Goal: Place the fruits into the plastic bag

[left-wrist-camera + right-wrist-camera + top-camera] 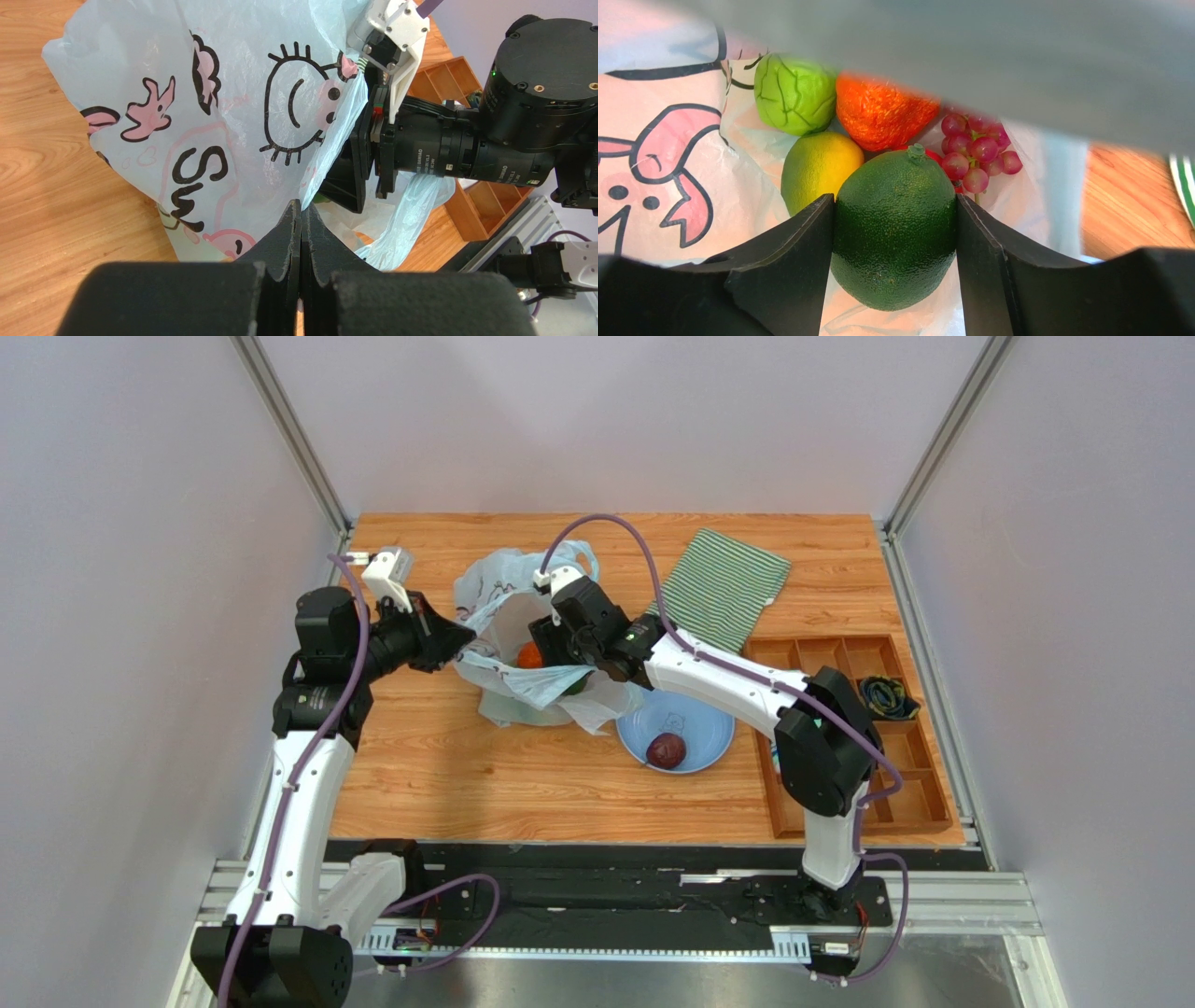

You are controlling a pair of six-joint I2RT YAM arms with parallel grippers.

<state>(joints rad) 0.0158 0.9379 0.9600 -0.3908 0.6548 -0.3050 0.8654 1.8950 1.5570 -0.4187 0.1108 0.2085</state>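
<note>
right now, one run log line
left gripper: shut on plastic bag | right gripper: shut on dark green fruit, at bag mouth | purple fruit: on blue plate

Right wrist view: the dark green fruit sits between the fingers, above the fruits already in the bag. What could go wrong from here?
1. The left gripper pinches only a thin edge of the plastic bag; if it slips, the mouth may collapse onto the right gripper.
2. Dropped here, the dark green fruit could land on the grapes and roll.

The plastic bag (491, 588) left of plate (709, 725); fruit (668, 749) on plate; cloth (725, 588) behind, seemingly apart.
</note>
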